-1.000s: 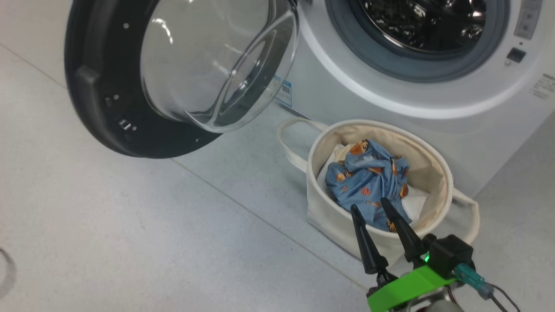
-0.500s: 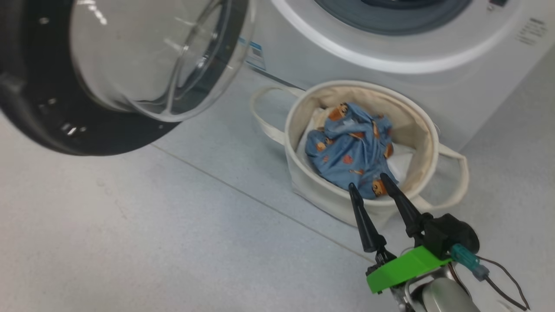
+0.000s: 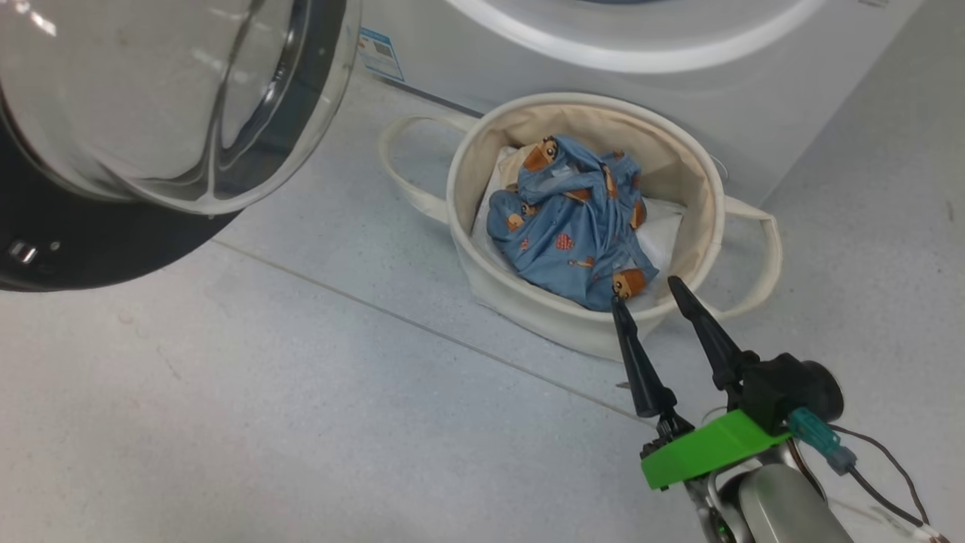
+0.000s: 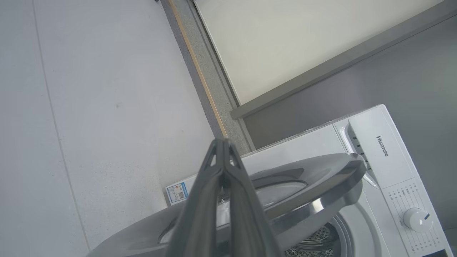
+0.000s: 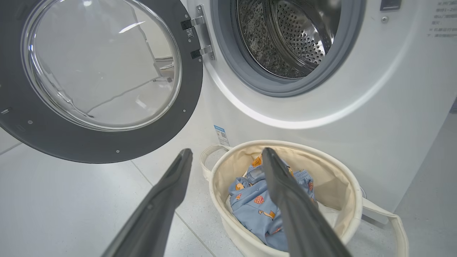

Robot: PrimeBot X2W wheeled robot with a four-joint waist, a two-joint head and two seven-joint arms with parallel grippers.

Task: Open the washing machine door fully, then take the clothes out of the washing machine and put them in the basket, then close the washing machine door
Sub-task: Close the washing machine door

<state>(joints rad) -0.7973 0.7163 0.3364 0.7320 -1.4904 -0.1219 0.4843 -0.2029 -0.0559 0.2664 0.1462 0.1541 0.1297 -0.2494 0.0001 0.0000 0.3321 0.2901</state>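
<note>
The blue bear-print clothes (image 3: 577, 226) (image 5: 255, 205) lie bunched inside the cream basket (image 3: 467, 196) (image 5: 339, 178), which stands on the floor against the white washing machine (image 3: 603, 72) (image 5: 375, 89). The washing machine door (image 3: 113, 151) (image 5: 100, 82) hangs swung wide open to the left, and the steel drum (image 5: 285, 35) looks bare. My right gripper (image 3: 645, 290) (image 5: 225, 154) is open and holds nothing, its tips at the basket's near rim. My left gripper (image 4: 222, 142) is shut with nothing in it, hovering beside the door's outer face.
Pale tiled floor (image 3: 264, 407) spreads to the left and front of the basket. The open door overhangs the floor at the upper left. A wall and skirting strip (image 4: 210, 89) run behind the machine. White sheet fabric (image 3: 663, 234) lies under the clothes in the basket.
The head camera has tilted down and shifted, so door, washer and basket slide up and left in view. My right gripper stays open near the basket's near rim.
</note>
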